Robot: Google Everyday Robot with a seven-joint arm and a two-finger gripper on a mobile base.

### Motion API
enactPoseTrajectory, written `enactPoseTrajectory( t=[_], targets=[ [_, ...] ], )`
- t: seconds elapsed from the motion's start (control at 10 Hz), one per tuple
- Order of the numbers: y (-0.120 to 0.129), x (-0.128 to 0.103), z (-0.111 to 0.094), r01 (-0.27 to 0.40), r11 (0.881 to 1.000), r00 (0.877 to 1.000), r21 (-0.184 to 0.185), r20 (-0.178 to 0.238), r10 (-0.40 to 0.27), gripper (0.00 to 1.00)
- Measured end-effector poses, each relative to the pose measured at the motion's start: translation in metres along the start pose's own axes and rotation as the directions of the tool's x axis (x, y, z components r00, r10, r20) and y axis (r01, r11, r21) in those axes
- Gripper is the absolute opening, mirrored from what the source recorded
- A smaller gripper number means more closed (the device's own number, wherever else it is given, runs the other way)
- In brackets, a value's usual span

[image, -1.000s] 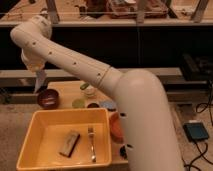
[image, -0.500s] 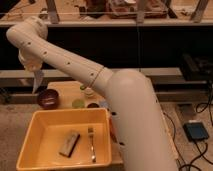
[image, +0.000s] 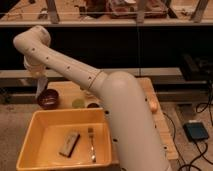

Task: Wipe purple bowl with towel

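The purple bowl (image: 48,98) stands on the wooden table (image: 142,87) at its left end, just behind the yellow bin. My white arm reaches from the lower right up and over to the left. My gripper (image: 41,84) points down just above and left of the bowl. A pale towel (image: 40,88) hangs from it, its lower end close to the bowl's left rim. I cannot tell whether the towel touches the bowl.
A yellow bin (image: 35,150) at the front holds a brown block (image: 69,143) and a fork (image: 91,145). A green cup (image: 78,103) and a dark cup (image: 93,105) stand right of the bowl. An orange item (image: 154,105) lies at the table's right edge.
The arm's upper joint has shifted slightly right and down. The gripper with the towel stays over the bowl's left side.
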Motion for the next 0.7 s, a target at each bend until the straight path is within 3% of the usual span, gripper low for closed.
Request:
enactPoseTrajectory(
  t=[0.3, 0.7],
  targets=[
    [0.012, -0.011, 0.048, -0.021, 1.0, 0.998, 0.016, 0.051, 0.02, 0.0],
    [0.024, -0.023, 0.103, -0.042, 0.999, 0.993, -0.008, 0.109, 0.043, 0.0]
  ],
)
